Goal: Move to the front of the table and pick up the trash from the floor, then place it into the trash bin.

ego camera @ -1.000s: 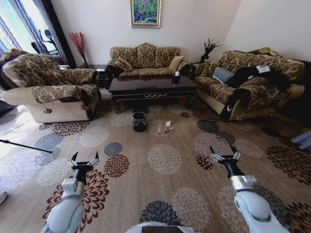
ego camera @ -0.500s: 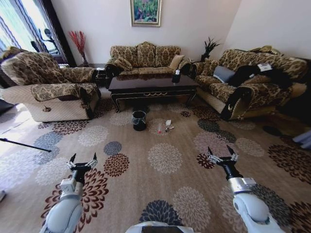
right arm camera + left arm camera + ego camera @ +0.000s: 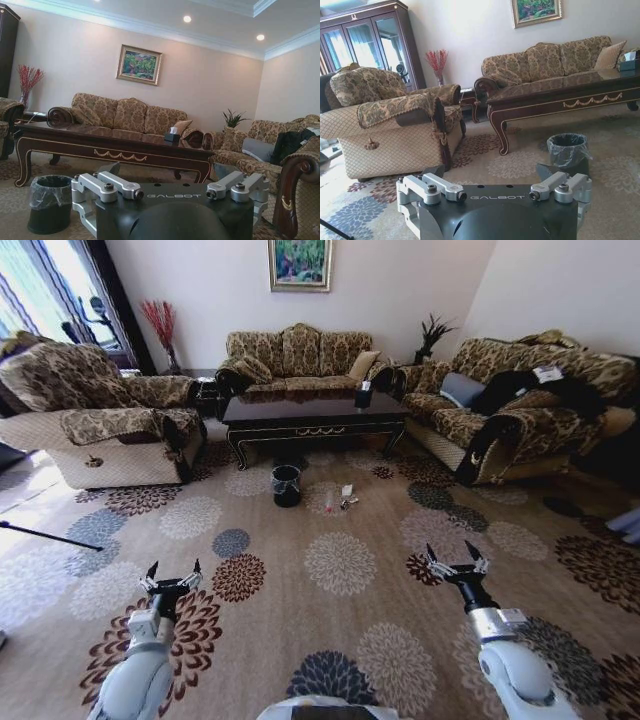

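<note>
Trash on patterned carpet, ahead of both grippers

Trash [image 3: 338, 499]: clear red-capped bottle, white paper scrap, beside small black lined trash bin [image 3: 286, 485], before glossy dark wood table [image 3: 312, 414]. Left gripper [image 3: 170, 573] and right gripper [image 3: 453, 557]: spread wide, empty, well short of it.

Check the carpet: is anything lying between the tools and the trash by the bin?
Nothing visible. Open carpet runs from the left tool and right tool, both open, to the trash. The bin stands just beside it, before the table.
</note>
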Controlling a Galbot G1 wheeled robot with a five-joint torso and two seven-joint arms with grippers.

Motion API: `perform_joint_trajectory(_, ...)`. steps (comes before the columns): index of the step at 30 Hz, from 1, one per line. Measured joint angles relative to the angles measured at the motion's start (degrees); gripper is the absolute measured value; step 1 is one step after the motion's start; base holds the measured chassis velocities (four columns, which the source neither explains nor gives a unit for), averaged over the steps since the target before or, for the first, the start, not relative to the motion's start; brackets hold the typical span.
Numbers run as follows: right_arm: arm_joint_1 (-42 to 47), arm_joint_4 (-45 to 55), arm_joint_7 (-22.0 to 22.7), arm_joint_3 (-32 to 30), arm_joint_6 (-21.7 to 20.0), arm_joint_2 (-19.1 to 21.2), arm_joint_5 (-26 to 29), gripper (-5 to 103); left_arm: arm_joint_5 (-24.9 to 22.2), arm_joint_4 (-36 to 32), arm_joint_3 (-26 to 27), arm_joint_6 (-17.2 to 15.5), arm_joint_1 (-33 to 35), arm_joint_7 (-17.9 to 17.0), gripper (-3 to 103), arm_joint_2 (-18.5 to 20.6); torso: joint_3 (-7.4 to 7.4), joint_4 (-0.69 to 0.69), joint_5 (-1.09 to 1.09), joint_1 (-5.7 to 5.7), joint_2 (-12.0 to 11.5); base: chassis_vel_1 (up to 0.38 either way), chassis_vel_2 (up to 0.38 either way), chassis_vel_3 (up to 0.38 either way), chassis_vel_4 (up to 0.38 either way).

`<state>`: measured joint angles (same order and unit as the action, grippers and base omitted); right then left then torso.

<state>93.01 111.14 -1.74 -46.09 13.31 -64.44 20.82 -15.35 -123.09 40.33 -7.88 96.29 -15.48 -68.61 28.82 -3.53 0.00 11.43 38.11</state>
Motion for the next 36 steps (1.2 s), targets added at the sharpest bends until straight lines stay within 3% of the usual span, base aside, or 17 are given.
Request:
perform_joint_trajectory(24, 1.5, -0.6, -0.3, 0.3, 0.3, -1.4, -1.3, 100, -0.6, 0.9, 0.6, 1.0, 0.0, 0.5, 100, -2.1, -3.35, -0.01, 0.0, -2.35, -5.7, 0.0, 0.0, 0.0, 0.0)
perform_joint_trajectory(36, 1.6, 0.1, -0.6, 1.2, 0.6, -2.4, -2.2, 100, -1.3, -1.3, -3.2, 0.6, 0.2, 1.0, 100, -0.9, -5.17, 0.0, 0.0, -3.45, -8.6, 0.0, 0.0, 0.0, 0.0)
